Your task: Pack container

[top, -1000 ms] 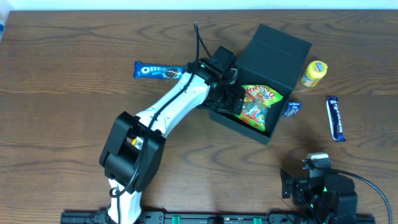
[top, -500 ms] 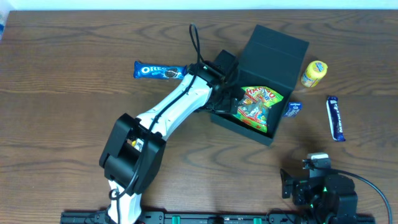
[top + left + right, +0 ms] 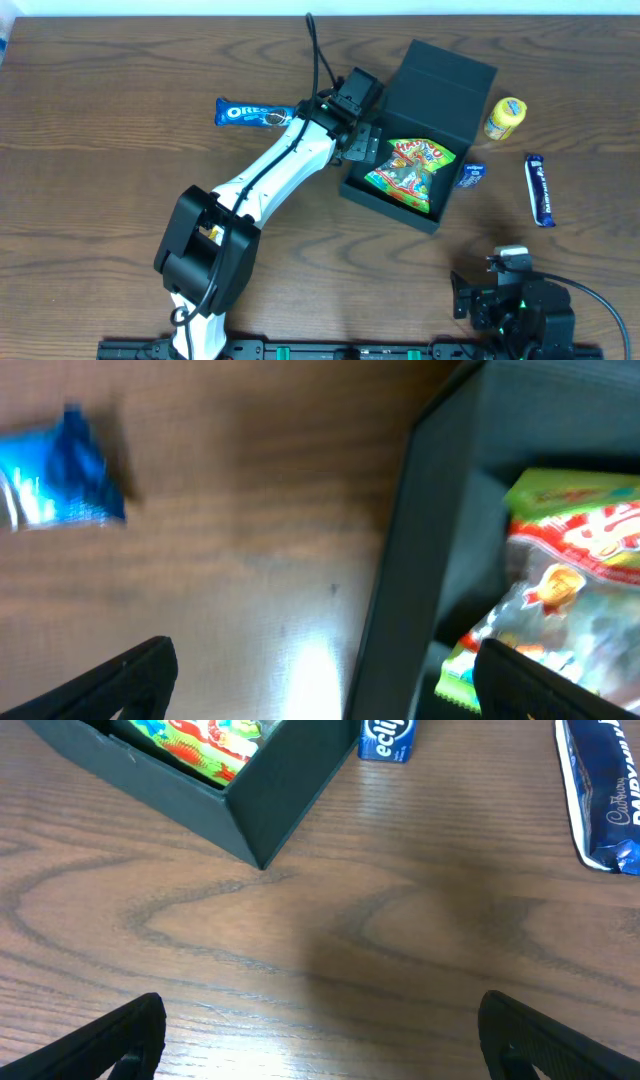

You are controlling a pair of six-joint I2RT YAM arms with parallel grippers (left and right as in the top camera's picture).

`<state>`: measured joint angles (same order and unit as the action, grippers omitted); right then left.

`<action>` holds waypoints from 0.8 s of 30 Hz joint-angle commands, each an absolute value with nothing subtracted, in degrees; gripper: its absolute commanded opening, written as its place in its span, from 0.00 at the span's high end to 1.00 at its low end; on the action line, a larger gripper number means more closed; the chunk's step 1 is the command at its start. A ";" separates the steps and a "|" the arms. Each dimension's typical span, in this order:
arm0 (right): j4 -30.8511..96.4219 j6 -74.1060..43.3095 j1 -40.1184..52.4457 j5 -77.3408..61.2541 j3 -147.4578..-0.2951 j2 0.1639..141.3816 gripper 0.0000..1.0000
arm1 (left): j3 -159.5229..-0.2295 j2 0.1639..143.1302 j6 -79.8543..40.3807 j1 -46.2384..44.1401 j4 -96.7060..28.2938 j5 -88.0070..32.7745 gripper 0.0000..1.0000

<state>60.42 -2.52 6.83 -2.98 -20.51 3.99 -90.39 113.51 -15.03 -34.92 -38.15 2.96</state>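
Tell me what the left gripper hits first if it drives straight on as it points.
Probably the bare table just outside the container wall. The left gripper straddles that wall, so the rim might come first; depth is unclear.

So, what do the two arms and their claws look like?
The left arm has white shells between black joints and a black cable looping off its wrist. The right arm is mostly black, with a white part on top and green lights. The left claw and right claw have black fingers.
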 commanded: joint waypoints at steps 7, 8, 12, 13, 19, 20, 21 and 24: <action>60.64 -2.70 6.28 -2.83 -20.12 3.64 0.01 | -90.11 114.10 -4.19 -34.63 -30.87 -0.16 0.05; 60.64 -2.72 6.28 -2.83 -20.12 3.64 0.01 | -90.11 114.39 -4.05 -34.63 -30.46 -0.27 0.05; 60.64 -2.70 6.28 -2.83 -20.12 3.64 0.01 | -90.17 115.96 -3.53 -34.63 -28.47 -0.54 0.05; 60.64 -2.72 6.28 -2.83 -20.12 3.64 0.01 | -90.17 116.53 -3.25 -34.52 -28.03 -0.51 0.05; 60.64 -2.70 6.28 -2.83 -20.12 3.64 0.01 | -92.09 119.98 -2.66 -34.15 -27.03 -0.45 0.05; 60.64 -2.72 6.28 -2.83 -20.12 3.64 0.01 | -92.92 120.84 -2.68 -34.09 -27.16 -0.47 0.05; 60.64 -2.72 6.28 -2.83 -20.12 3.64 0.01 | -93.76 121.69 -2.70 -34.02 -27.22 -0.47 0.04; 60.66 -2.72 6.28 -2.83 -20.12 3.64 0.01 | -96.20 124.27 -2.76 -33.87 -27.49 -0.23 0.05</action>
<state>60.40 -2.52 6.83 -2.98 -20.51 3.99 -92.82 122.02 -3.95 -34.37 -27.16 -0.03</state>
